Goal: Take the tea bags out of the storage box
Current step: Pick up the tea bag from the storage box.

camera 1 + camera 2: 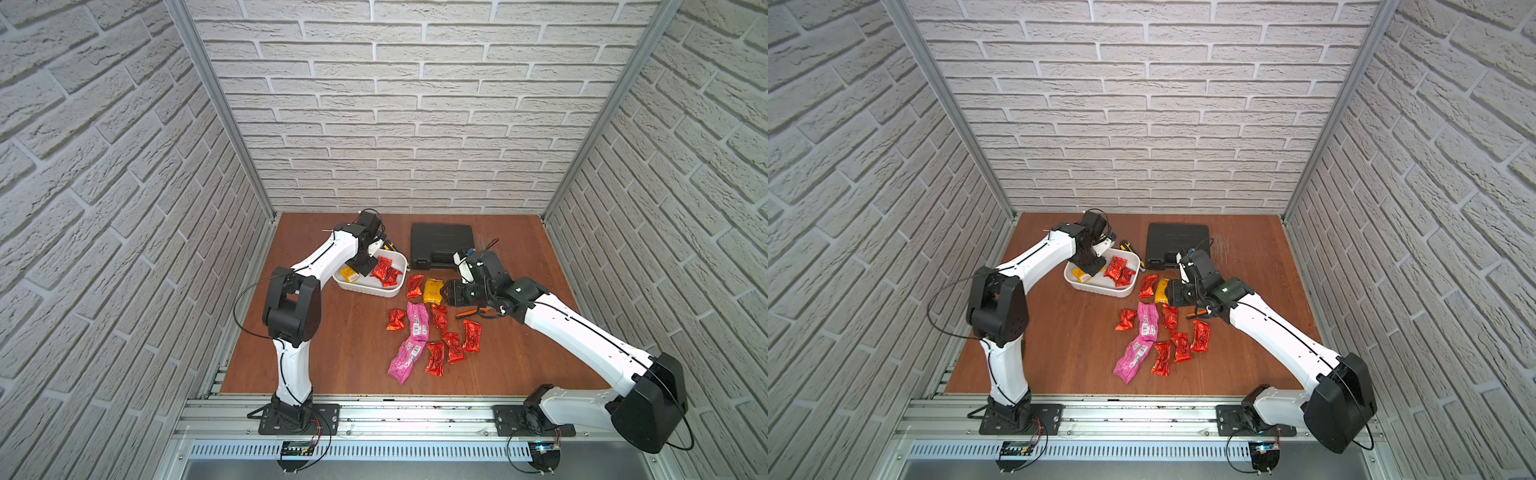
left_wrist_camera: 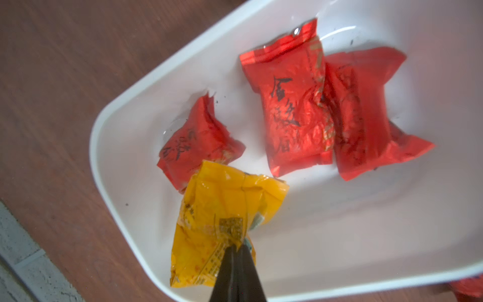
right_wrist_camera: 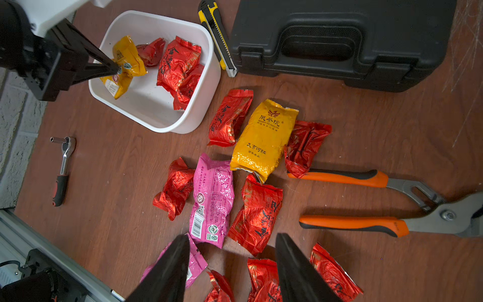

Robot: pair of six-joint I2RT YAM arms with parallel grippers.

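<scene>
The white storage box (image 1: 365, 291) stands at the back left of the wooden table. Inside it, my left gripper (image 2: 239, 247) is shut on a corner of a yellow tea bag (image 2: 217, 209), which hangs a little above the box floor. Three red tea bags (image 2: 290, 115) lie in the box beside it. On the table to the right of the box lie several red tea bags (image 1: 453, 347), a yellow one (image 1: 432, 291) and two pink ones (image 1: 417, 318). My right gripper (image 3: 231, 236) hovers over these, open, with nothing between its fingers.
A black hard case (image 1: 442, 245) lies at the back, right of the box. A yellow utility knife (image 3: 214, 31) lies between box and case. Orange-handled pliers (image 3: 366, 201) lie under my right arm. A small ratchet (image 3: 62, 167) rests near the left wall.
</scene>
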